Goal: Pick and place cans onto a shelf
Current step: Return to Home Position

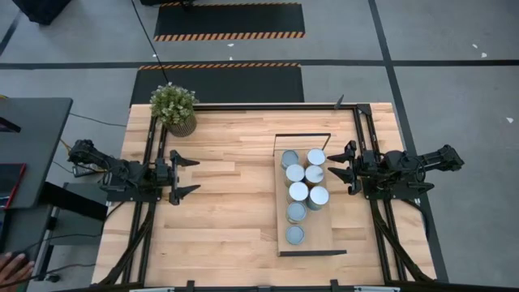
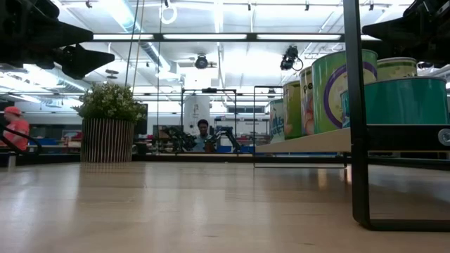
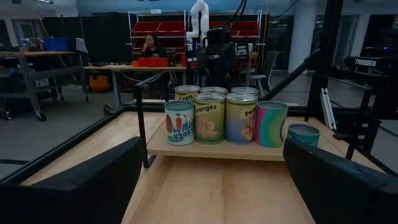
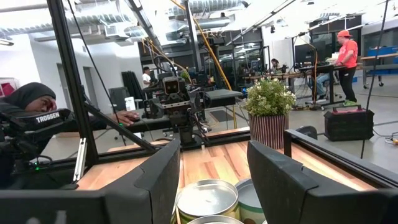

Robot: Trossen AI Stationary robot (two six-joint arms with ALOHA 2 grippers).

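The cans (image 1: 298, 191) were found standing upright on the shelf (image 1: 321, 235), set in two close rows toward the right of the table (image 1: 227, 235), several touching or nearly touching; none was seen on the bare tabletop. They were judged to be rigid tins with smooth, somewhat slippery sides and, if filled, moderately heavy. Hold would best be taken across the cylindrical wall at about mid-height, and lower on the short teal can (image 3: 304, 134). Because the cans were packed closely, little room was left for a finger between neighbours, so an outer can would have to be addressed from its free side. The right gripper (image 1: 335, 169) was positioned just beside the shelf's long edge, level with the cans at the plant-side end, its fingers spread and nothing gripped; in its wrist view, can tops lay directly below. The left gripper (image 1: 193, 176) was positioned well apart over the left of the table, likewise spread and empty. The thin black frame (image 2: 358, 176) at the shelf ends was judged the main obstruction to a sideways approach. A potted plant (image 1: 173, 108) stood at a table corner on the left arm's side, well clear of the shelf. People were visible in the room beyond.
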